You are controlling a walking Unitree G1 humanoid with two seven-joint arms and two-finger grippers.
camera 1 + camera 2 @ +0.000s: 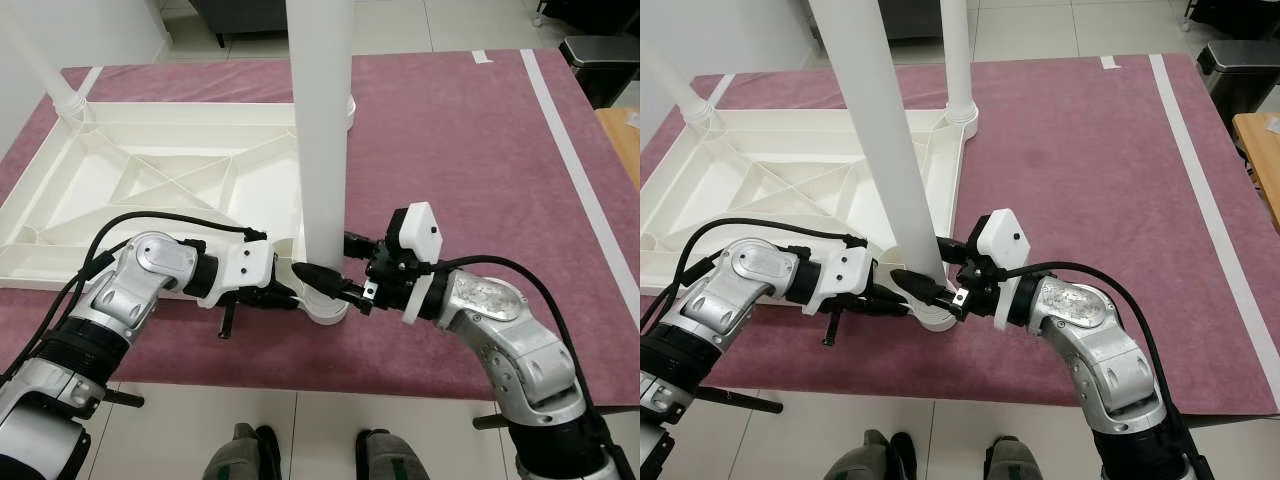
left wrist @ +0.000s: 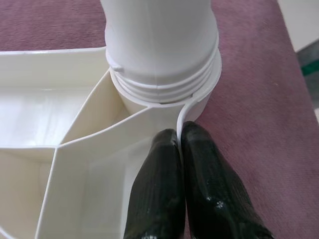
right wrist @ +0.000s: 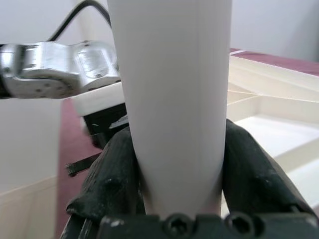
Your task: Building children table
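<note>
The white plastic tabletop [image 1: 150, 180] lies upside down on the maroon rug [image 1: 480, 150], its ribbed underside facing up. At its near corner stands a white table leg [image 1: 320, 140], upright in the corner socket [image 1: 325, 305], and both arms are on that corner.

The right gripper [image 1: 330, 262] reaches in from the right and its two black fingers [image 3: 249, 169] clamp the leg low down, one pad on each side of the tube, just above the socket. The wrist view shows the leg pressed tight between them.

The left gripper [image 1: 290, 297] comes in from the left at the tabletop's near edge. Its fingers [image 2: 199, 189] are pinched together on the thin rim wall right beside the socket, with the wall's edge caught between the two tips. The leg's threaded collar [image 2: 164, 87] sits in the socket just ahead of them.

Another leg [image 1: 955, 55] stands at the far corner, and a third [image 1: 45, 65] rises at the far left corner. A person's feet [image 1: 300, 455] rest on the tiled floor [image 1: 400, 435] at the rug's near edge.
</note>
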